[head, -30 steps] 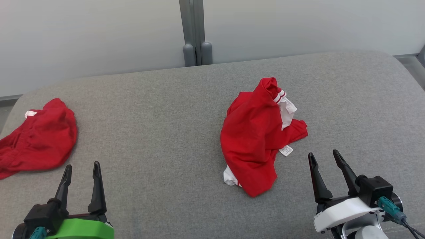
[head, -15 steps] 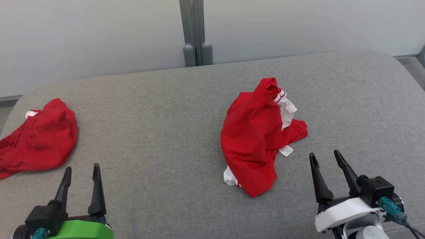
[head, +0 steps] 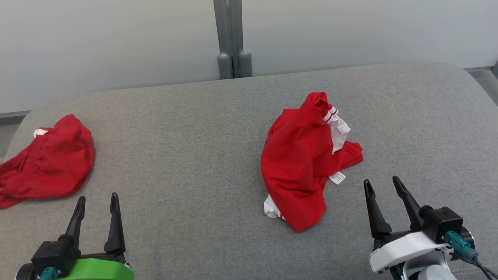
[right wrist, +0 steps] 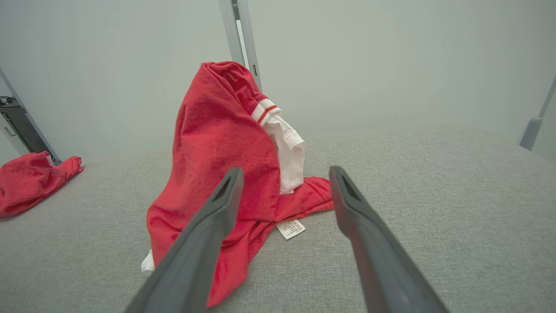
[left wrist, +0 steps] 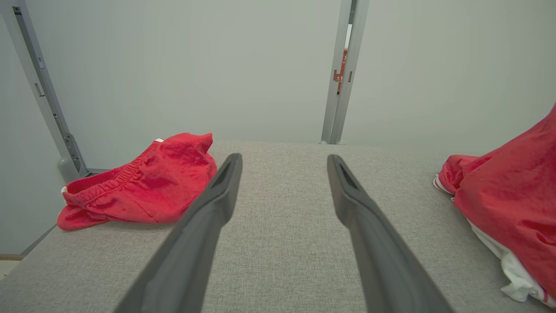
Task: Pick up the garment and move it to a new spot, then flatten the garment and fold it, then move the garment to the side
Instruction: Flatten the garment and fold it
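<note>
Far left: a second red garment (head: 46,163) is lying bunched at the left edge of the grey fabric surface (head: 186,136).
Left claw: the left claw (head: 97,196) is hovering on the near left with its fingers spread wide and nothing between them, just nearer than that second garment.
Garment: the crumpled red-and-white garment (head: 299,171) is sitting heaped right of centre, its white label (head: 337,178) trailing on its right side.
Right claw: the right claw (head: 381,181) is hovering wide and empty, near and just right of the garment, not touching it.

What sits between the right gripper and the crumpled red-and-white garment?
Bare grey cushion, plain in the head view. The white care label of the garment lies at the edge nearest the right gripper, which is open.
</note>
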You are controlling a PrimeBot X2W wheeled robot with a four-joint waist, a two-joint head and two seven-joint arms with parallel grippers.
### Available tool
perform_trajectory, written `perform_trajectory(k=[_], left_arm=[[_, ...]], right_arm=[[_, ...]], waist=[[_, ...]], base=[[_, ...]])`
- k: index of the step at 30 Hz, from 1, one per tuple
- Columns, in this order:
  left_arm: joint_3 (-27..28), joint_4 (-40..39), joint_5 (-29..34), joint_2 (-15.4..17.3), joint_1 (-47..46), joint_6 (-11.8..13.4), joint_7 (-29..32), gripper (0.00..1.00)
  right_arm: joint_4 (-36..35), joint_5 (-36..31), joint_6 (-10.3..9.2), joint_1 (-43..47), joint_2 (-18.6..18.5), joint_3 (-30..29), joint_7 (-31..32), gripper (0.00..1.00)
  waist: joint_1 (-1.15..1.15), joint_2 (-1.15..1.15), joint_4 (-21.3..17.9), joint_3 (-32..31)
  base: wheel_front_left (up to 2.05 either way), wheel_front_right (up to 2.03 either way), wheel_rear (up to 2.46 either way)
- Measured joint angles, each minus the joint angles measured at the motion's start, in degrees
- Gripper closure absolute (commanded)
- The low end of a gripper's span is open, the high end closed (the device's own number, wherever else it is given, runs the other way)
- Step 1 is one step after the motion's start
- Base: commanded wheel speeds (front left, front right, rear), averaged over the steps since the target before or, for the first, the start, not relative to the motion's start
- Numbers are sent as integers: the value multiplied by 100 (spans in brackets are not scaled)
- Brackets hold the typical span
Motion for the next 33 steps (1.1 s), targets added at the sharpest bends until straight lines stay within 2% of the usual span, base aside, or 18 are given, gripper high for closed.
perform_trajectory(k=[26, 33], left_arm=[[-42, 7, 5, 0, -1, -9, 0, 0], [-135, 9, -7, -7, -45, -9, 1, 0]], right_arm=[[43, 0, 0, -31, 21, -55, 0, 0], [218, -69, 0, -675, -250, 31, 0, 0]], waist=[[0, 0, 60, 41], [0, 0, 133, 222]], base=[[0, 0, 0], [0, 0, 0]])
